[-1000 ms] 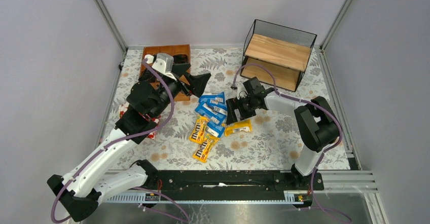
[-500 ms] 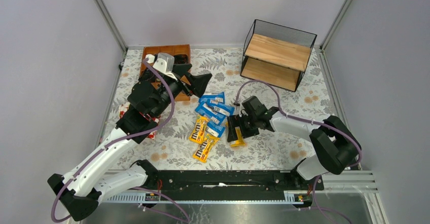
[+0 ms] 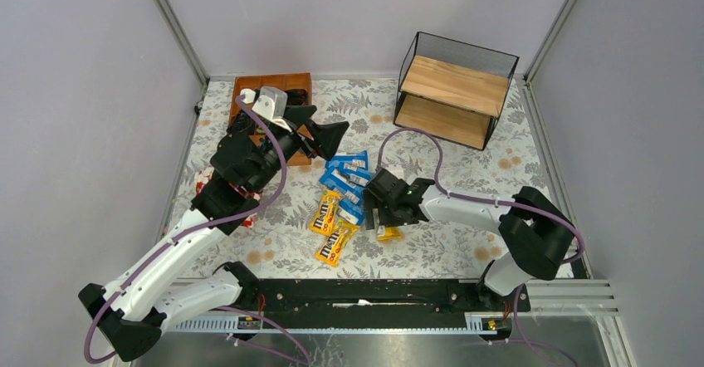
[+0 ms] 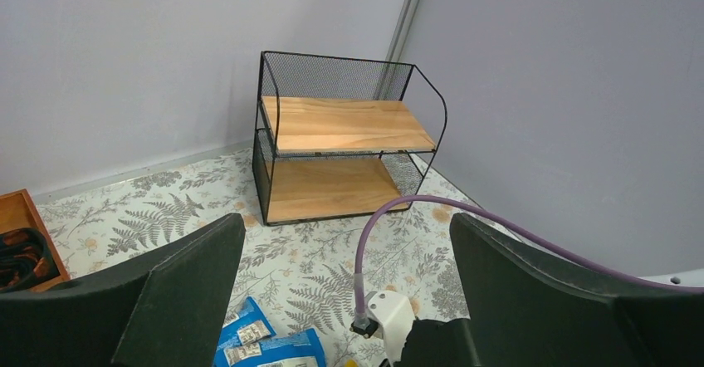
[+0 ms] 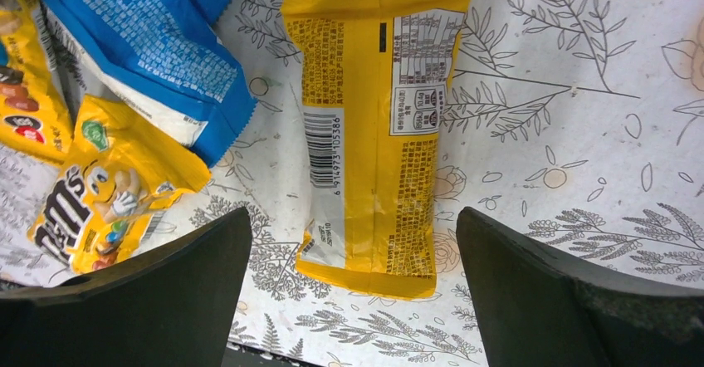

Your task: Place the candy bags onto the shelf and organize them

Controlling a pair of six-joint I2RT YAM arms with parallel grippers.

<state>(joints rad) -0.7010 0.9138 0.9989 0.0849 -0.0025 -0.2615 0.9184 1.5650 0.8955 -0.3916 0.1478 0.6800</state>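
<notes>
We see a tabletop [image 3: 465, 247] covered in a pale cloth printed with grey ferns and orange flowers, walled by plain grey panels [image 3: 332, 18]. A brown wooden tray [image 3: 286, 80] holding dark items sits at its far left corner, and a red-and-white pouch [image 3: 202, 185] shows partly nearer us.

Top external: high above and behind the arm bases, looking down on the whole table [image 3: 452, 247] from far off.
Left wrist: raised, facing level across to the shelf [image 4: 340, 147] (its own fingers [image 4: 166, 300] frame the bottom edge).
Right wrist: very near, straight down on a yellow bag [image 5: 374, 134].
Shared: top view and left wrist both hold the shelf; top view and right wrist, the yellow bag.
</notes>
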